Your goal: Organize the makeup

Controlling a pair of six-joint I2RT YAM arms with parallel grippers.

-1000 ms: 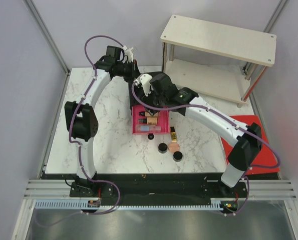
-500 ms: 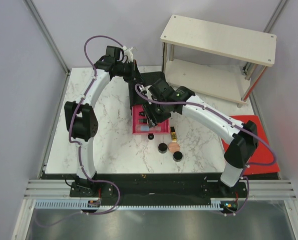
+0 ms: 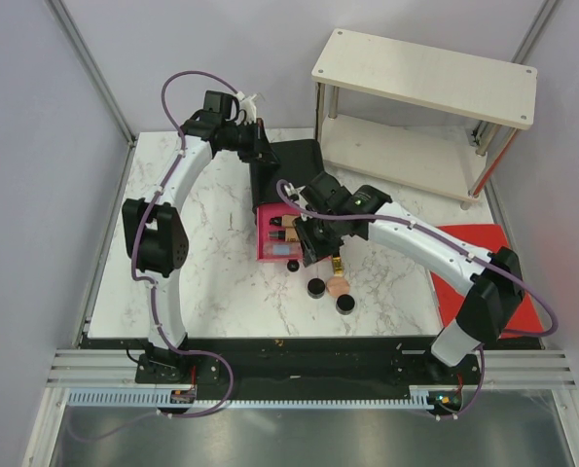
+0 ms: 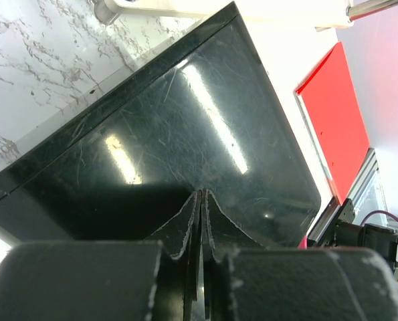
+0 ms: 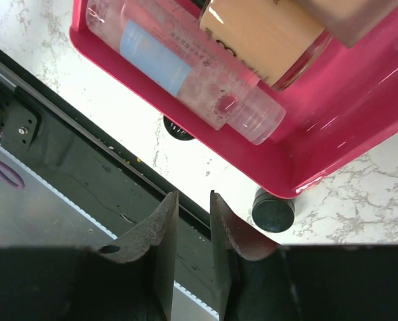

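A pink drawer (image 3: 267, 240) stands pulled out of the black box (image 3: 297, 161). In the right wrist view the drawer (image 5: 359, 114) holds a clear container with a blue label (image 5: 185, 73) and a beige foundation bottle (image 5: 265, 37). My right gripper (image 3: 314, 247) hovers over the drawer's front edge; its jaws (image 5: 193, 195) are slightly apart and empty. On the table in front lie a gold-black tube (image 3: 336, 261), two round black jars (image 3: 315, 287) (image 3: 345, 304) and a peach puff (image 3: 339, 287). My left gripper (image 3: 260, 156) is shut and rests on the box top (image 4: 185, 120).
A small black round piece (image 3: 293, 265) lies at the drawer's front, also in the right wrist view (image 5: 273, 209). A wooden two-level shelf (image 3: 425, 78) stands at the back right. A red mat (image 3: 479, 258) lies at the right edge.
My right gripper has moved from above the drawer's back towards its front edge, nearer the table's near side. The left arm has stayed on the box.
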